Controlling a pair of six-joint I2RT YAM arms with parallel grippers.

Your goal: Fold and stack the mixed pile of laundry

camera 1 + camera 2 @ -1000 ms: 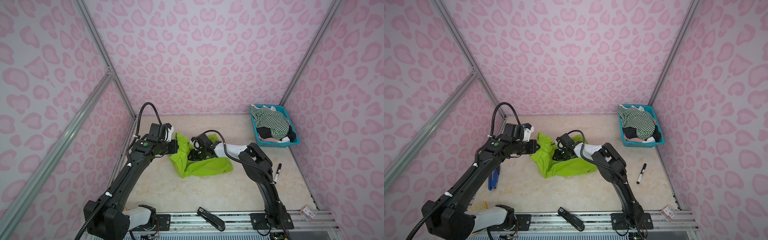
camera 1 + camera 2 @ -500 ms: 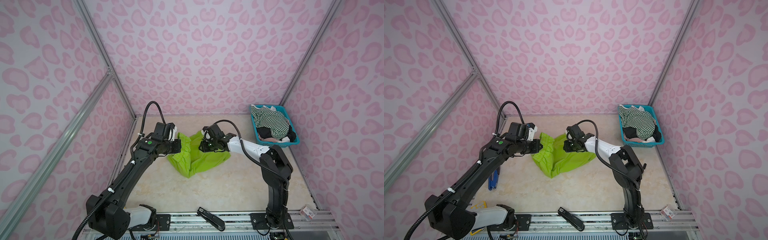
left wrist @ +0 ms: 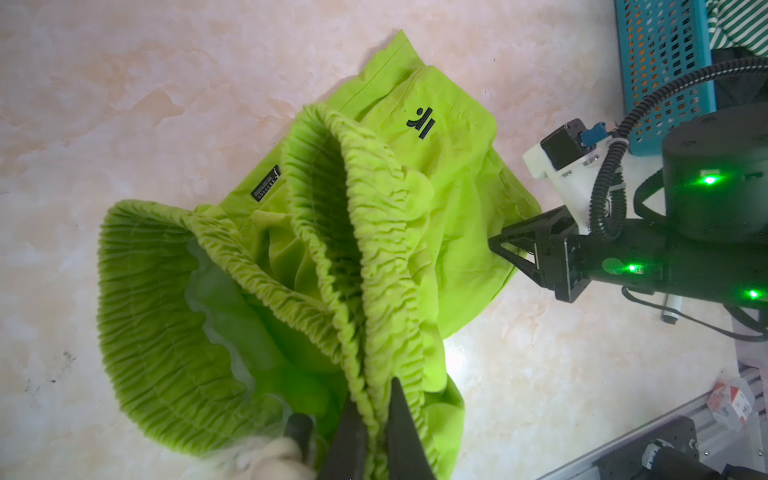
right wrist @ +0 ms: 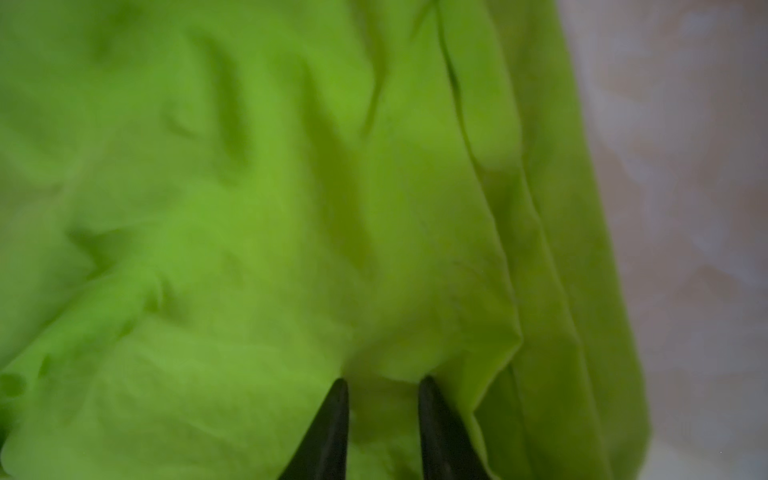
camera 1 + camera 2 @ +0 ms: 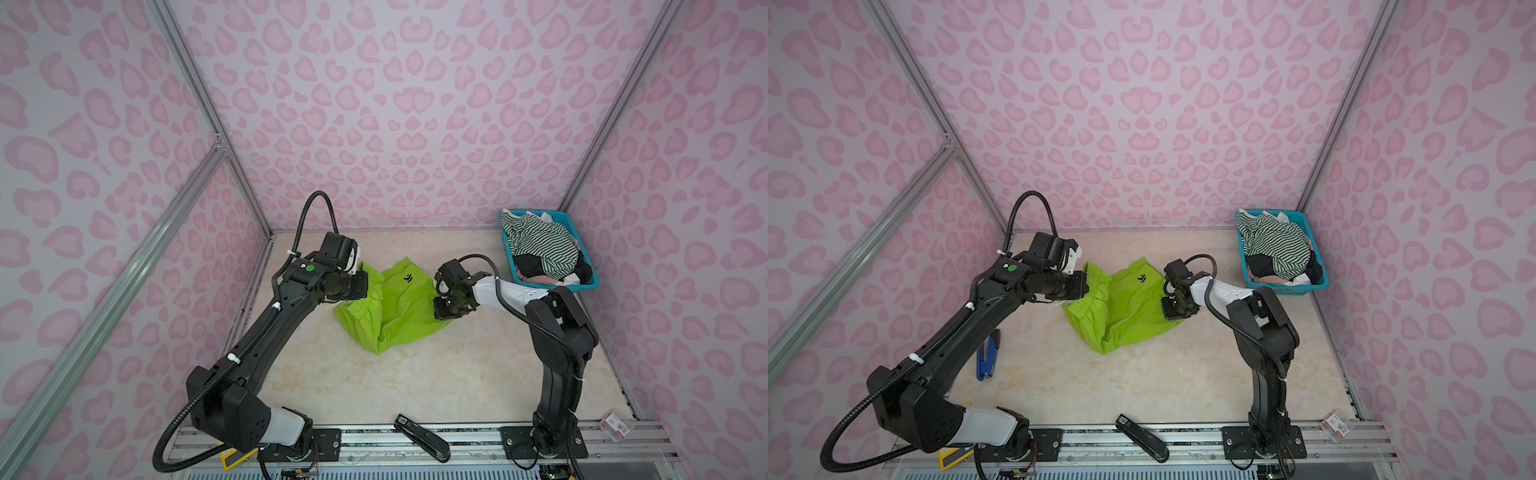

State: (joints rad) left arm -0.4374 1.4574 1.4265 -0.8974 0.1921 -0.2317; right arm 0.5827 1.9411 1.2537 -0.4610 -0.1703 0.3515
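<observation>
Barely begun: lime-green shorts (image 5: 395, 307) unfolded mid-worktop, waistband (image 3: 374, 249) clamped by left gripper (image 3: 374, 395), leg (image 5: 419, 299) not yet pinched by right gripper (image 4: 382, 384); striped top (image 5: 540, 245) untouched in back-right corner basket (image 5: 508, 253).

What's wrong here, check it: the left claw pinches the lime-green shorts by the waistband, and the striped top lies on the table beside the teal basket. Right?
Not quite. The green-and-white striped top does not lie beside the teal basket: both top views show it inside. The rest holds: the left claw pinches the lime-green shorts by the waistband, in the left wrist view.
</observation>
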